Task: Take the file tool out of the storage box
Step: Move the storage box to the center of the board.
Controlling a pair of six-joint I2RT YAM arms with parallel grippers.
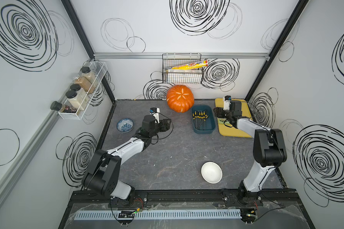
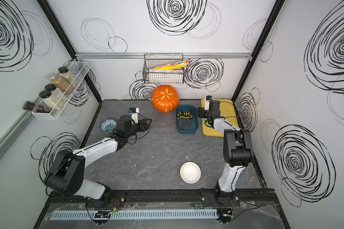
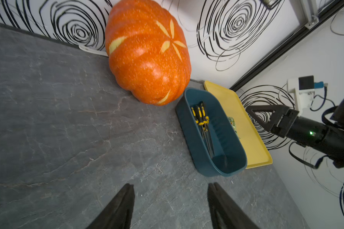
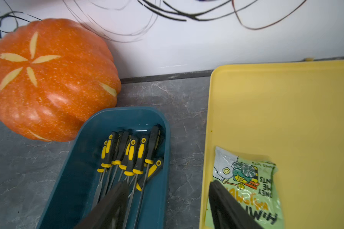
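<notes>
1. Right end effector (image 4: 169, 184): half open, empty, over the box (image 4: 68, 188) edge.
2. Left end effector (image 3: 171, 186): half open, empty, well apart from box, above veined grey counter (image 3: 48, 119).
3. Smooth teal round-cornered box holds slim yellow-black files (image 4: 131, 156); ribbed pumpkin (image 4: 48, 79) just beside it.

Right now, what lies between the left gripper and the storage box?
Only bare grey tabletop separates the left gripper and the storage box, shown in the left wrist view.

The storage box (image 1: 204, 131) is teal, the pumpkin (image 1: 180, 98) orange, the tray (image 1: 227, 132) yellow.
</notes>
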